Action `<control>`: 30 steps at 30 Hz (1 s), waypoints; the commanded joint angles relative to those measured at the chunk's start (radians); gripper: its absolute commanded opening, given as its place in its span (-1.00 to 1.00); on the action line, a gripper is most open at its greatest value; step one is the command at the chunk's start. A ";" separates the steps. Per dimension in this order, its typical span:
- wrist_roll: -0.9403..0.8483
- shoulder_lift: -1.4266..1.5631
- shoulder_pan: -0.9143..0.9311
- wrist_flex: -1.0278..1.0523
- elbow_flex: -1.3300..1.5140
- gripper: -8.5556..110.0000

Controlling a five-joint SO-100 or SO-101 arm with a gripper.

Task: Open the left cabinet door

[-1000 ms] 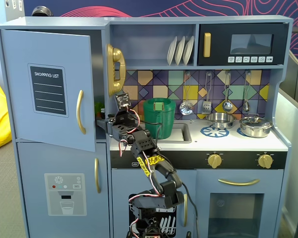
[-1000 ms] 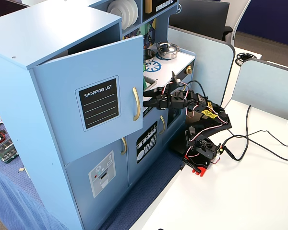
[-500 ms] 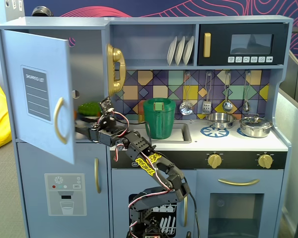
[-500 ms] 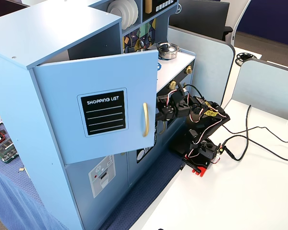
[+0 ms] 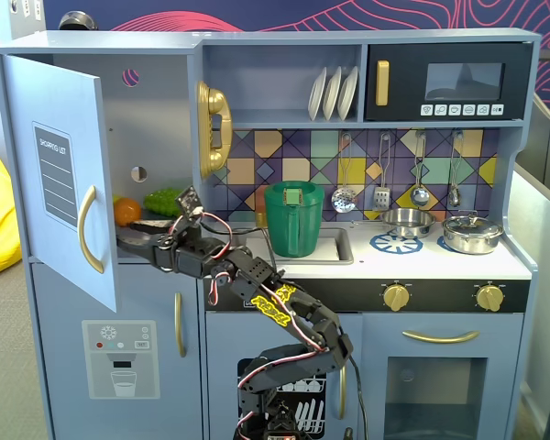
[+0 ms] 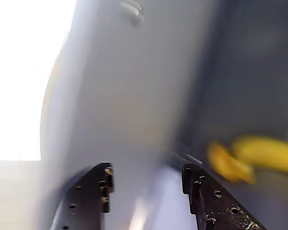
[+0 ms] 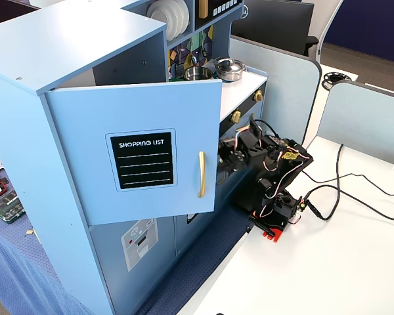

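Your left cabinet door stands swung well out from the toy kitchen, hinged at its far left edge in a fixed view, so you see its chalkboard panel only at a steep slant there. In a fixed view from the side, the door faces the camera and the "SHOPPING LIST" panel reads plainly, with the gold handle just right of it.

Your hand is in front of the open compartment, at the door's inner face, near an orange and a green toy; the side view hides most of that behind the door. The wrist view shows the hand with its two fingers spread apart and holding nothing, the door's blurred inner face ahead, and a yellow blurred thing to the right.
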 commanded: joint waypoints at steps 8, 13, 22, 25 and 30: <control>0.256 0.169 0.644 0.325 0.156 -0.80; 0.288 0.258 0.764 0.491 0.305 -0.86; 0.336 0.310 1.009 0.624 0.558 -0.86; 0.337 0.330 1.062 0.635 0.650 -0.86; 0.387 0.402 1.075 0.670 0.762 -0.86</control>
